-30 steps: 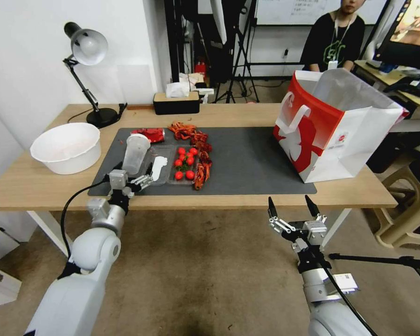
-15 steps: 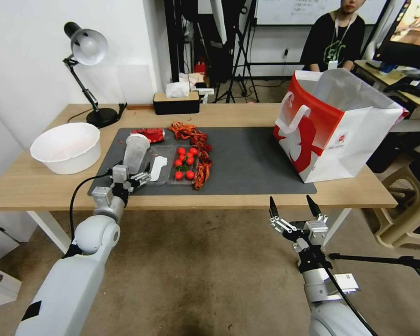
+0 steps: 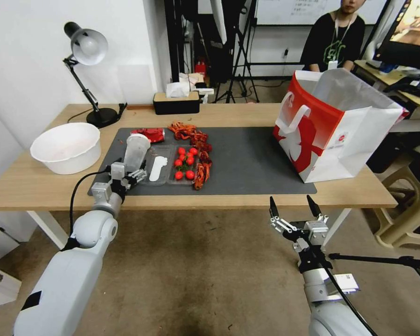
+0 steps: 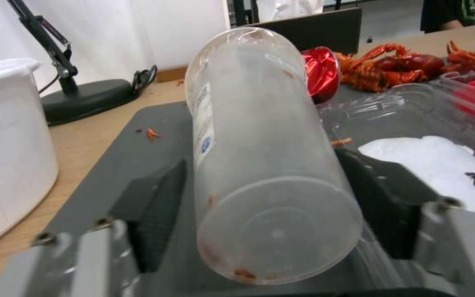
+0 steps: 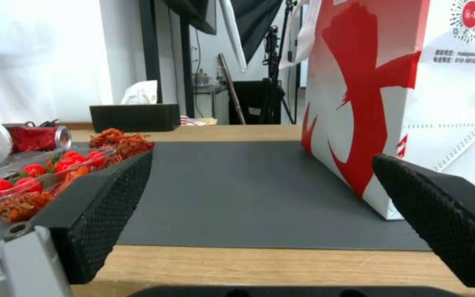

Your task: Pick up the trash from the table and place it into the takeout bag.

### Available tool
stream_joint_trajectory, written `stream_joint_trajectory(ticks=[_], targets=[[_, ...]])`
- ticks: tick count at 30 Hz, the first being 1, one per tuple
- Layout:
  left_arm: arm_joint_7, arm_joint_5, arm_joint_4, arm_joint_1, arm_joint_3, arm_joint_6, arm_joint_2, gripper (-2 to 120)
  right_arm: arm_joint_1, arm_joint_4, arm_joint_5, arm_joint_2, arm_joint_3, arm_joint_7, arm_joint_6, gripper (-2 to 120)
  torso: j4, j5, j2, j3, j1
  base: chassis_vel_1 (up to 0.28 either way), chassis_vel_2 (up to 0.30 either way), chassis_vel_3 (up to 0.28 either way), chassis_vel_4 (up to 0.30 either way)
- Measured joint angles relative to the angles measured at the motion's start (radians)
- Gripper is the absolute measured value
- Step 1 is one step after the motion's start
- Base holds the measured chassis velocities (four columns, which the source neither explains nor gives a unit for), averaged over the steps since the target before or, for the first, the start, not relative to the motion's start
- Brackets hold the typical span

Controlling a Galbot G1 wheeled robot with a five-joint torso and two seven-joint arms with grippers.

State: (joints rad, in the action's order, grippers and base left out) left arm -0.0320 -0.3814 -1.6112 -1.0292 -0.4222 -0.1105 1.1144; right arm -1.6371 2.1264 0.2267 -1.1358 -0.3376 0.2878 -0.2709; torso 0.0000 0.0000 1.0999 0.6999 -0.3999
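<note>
Clear plastic cup (image 4: 259,156), frosted, with reddish smears near its base, lies tipped on its side at the left end of the dark grey rectangular mat (image 3: 247,161) on the long light-wood surface (image 3: 28,184). Its long axis runs away from me: closed base toward the near edge, open mouth toward the crushed red can (image 3: 149,134) behind it. It lies beside the clear tray with the white piece.

My left tool (image 3: 124,177) is at the cup's base end, one dark pad on each side of the barrel. From the left wrist camera the pads look close to the wall, perhaps just touching; I cannot tell whether they have clamped on. The cup sits straight ahead of this tool, axis in line with the approach, so I judge the grip will be across the barrel near the base.

The large red-and-white paper carrier bag (image 3: 333,123) stands upright, mouth up, at the far right of the mat, well apart from the cup.

My right tool (image 3: 292,208) hangs just off the surface's near edge, higher than the surface, in front of the bag, spread wide, holding nothing. Left arm is clearly nearer.
</note>
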Motion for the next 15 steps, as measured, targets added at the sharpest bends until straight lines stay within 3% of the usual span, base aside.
stream_joint_trajectory(ticks=[4,15], targets=[[0.0,0.0,0.0,-0.004,-0.001,-0.002,-0.004,54,0.001,0.0,-0.002,-0.001,0.002,0.0,0.0,100,-0.0002,0.0001,0.0,0.0,0.0,0.0,0.0,0.0,0.0],[0.001,0.0,-0.017,-0.007,-0.001,0.021,-0.011,54,0.003,0.005,-0.007,-0.002,0.005,0.001,0.0,100,0.0002,-0.0003,0.0,0.0,0.0,0.0,0.0,0.0,0.0]])
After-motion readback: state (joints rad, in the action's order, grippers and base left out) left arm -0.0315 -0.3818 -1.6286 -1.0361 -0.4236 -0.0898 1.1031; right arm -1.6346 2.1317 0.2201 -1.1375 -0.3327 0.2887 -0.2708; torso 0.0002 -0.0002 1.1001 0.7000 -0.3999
